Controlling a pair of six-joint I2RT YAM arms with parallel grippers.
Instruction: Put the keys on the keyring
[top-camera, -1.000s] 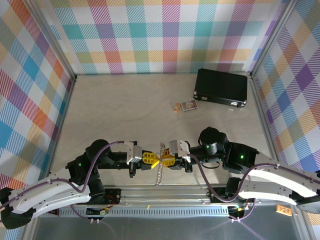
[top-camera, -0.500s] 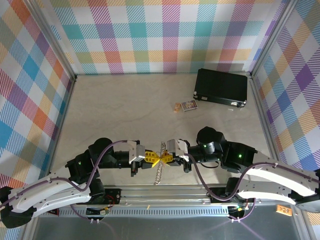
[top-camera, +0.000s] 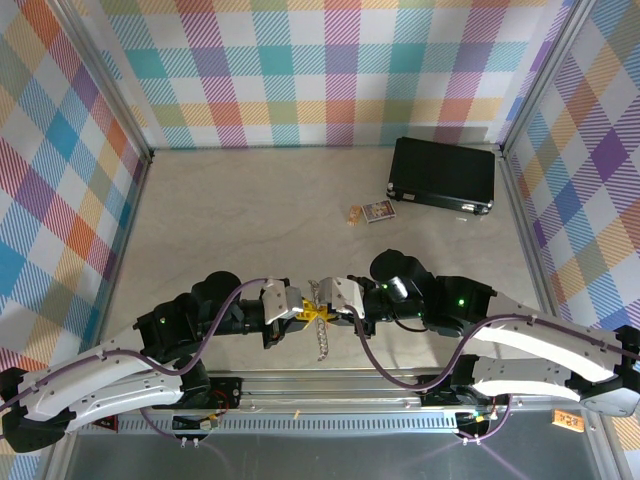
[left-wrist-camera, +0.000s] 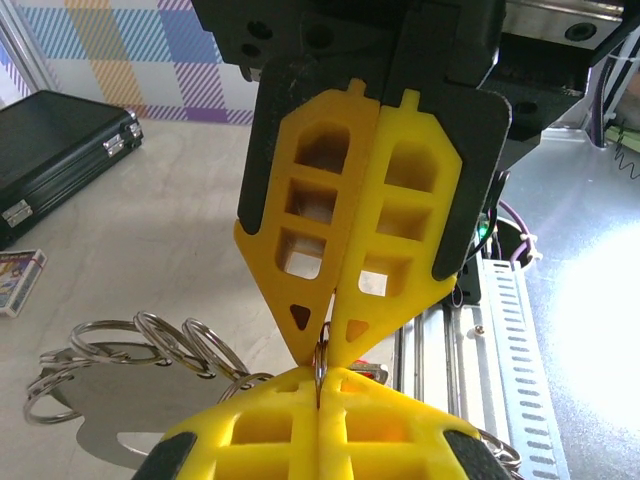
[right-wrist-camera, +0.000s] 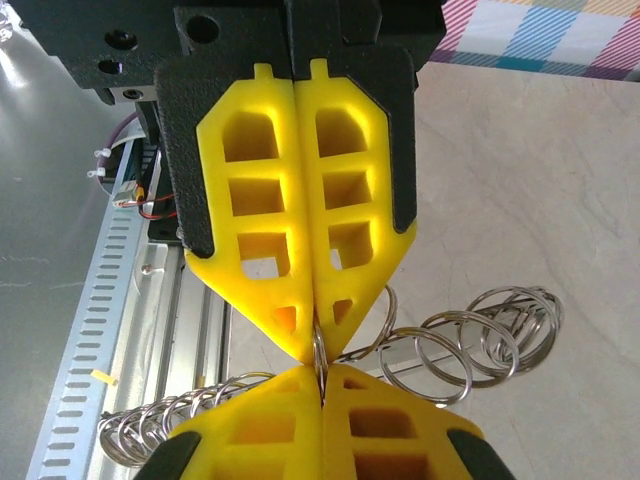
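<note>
Pastel plaid walls (top-camera: 330, 70) frame the pale beige tabletop (top-camera: 240, 215) where your two arms meet nose to nose at the near edge. Your left gripper (top-camera: 311, 313) and your right gripper (top-camera: 326, 311), both with yellow fingers, are pressed closed tip against tip. Each pinches the same thin wire loop of the silver-grey, chain-like metal keyring (top-camera: 321, 342), which trails from the pinch toward the front aluminium rail (top-camera: 330, 385). From your left wrist, several linked rings (left-wrist-camera: 150, 335) and a flat silver plate (left-wrist-camera: 120, 425) sit to one side of the clamped tips. From your right wrist, more wire coils (right-wrist-camera: 470, 340) fan out on both sides of them. Well apart, at the far right of the table, a black rectangular case (top-camera: 443, 173) lies flat, with a small printed card (top-camera: 377, 211) just beside its near-left corner.
</note>
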